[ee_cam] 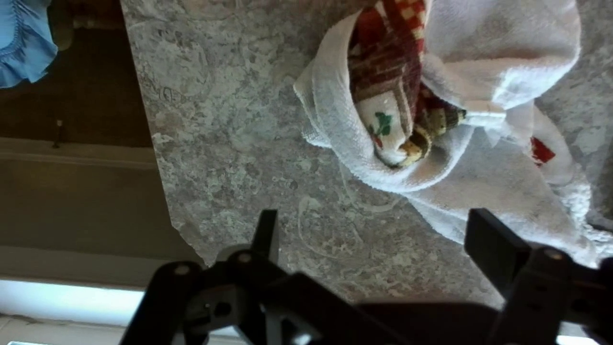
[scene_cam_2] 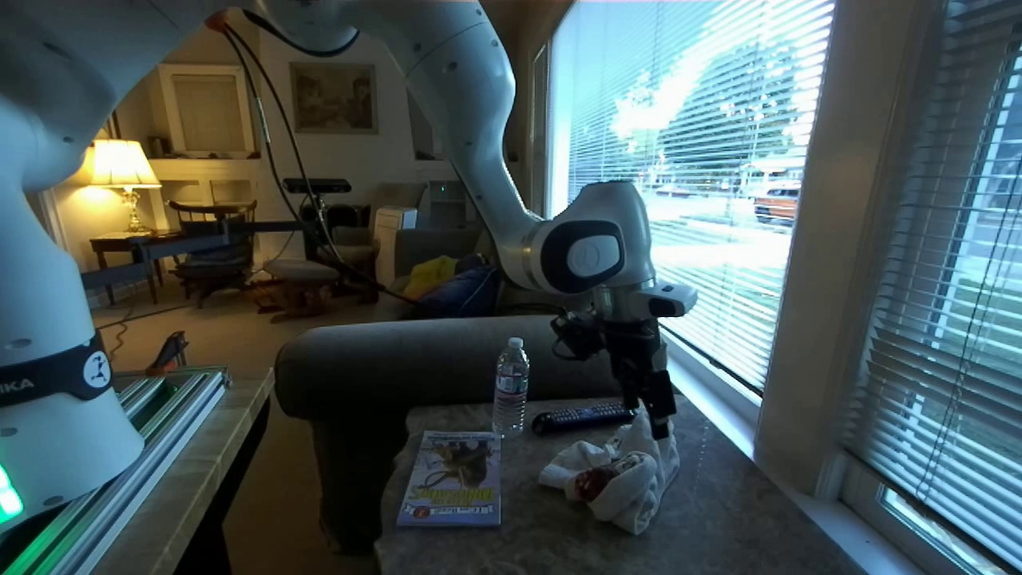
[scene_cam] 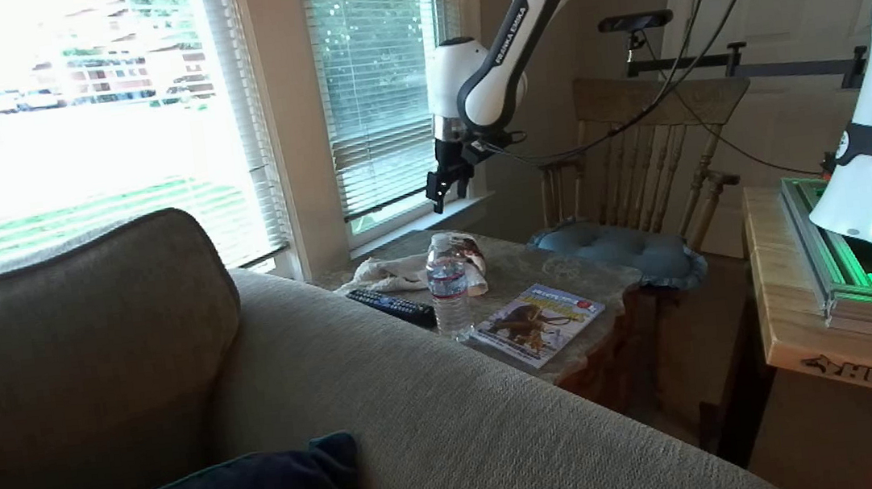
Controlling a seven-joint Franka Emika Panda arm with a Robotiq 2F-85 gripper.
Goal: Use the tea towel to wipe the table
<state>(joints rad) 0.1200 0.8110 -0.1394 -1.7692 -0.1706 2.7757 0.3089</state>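
A crumpled white tea towel with a red and green printed pattern lies on the grey stone-patterned table. The towel shows in both exterior views and in the wrist view. The table also shows in all views. My gripper is above the table on its window side, pointing down. In an exterior view the gripper overlaps the towel's far part. In the wrist view the gripper is open and empty, with bare table between its fingers and the towel ahead and right.
A water bottle stands near the sofa arm. A black remote lies beside the towel, and a book lies near the bottle. A chair with a blue cushion and windows border the table.
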